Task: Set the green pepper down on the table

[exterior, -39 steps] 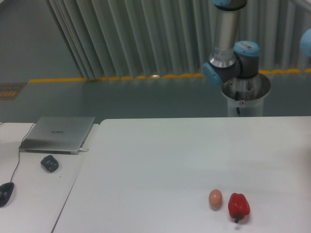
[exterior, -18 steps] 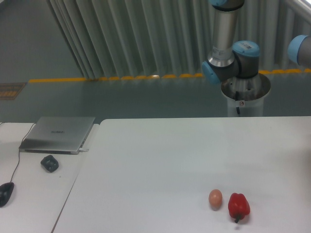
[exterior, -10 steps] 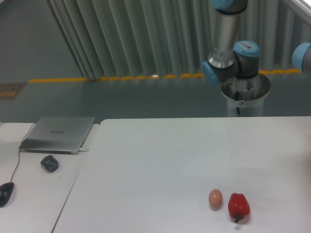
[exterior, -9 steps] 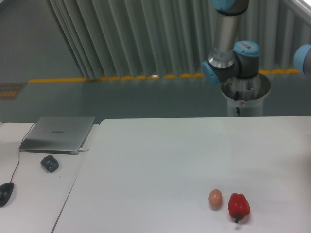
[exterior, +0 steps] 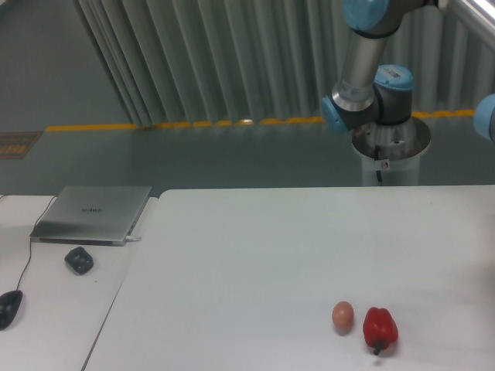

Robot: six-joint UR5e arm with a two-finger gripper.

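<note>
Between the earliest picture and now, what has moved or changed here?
Only the grey-and-blue robot arm moved: its upper link now leans right, and its blue joint at the right edge sank lower. Nothing grasped or released. The tan egg, red bell pepper and silver laptop stayed put.

White table (exterior: 247, 247), tan egg (exterior: 343, 316), red pepper (exterior: 380, 328), silver laptop (exterior: 93, 213)

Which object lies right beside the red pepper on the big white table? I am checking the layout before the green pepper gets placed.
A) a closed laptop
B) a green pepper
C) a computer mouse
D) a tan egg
D: the tan egg sits just left of the red pepper.
</note>
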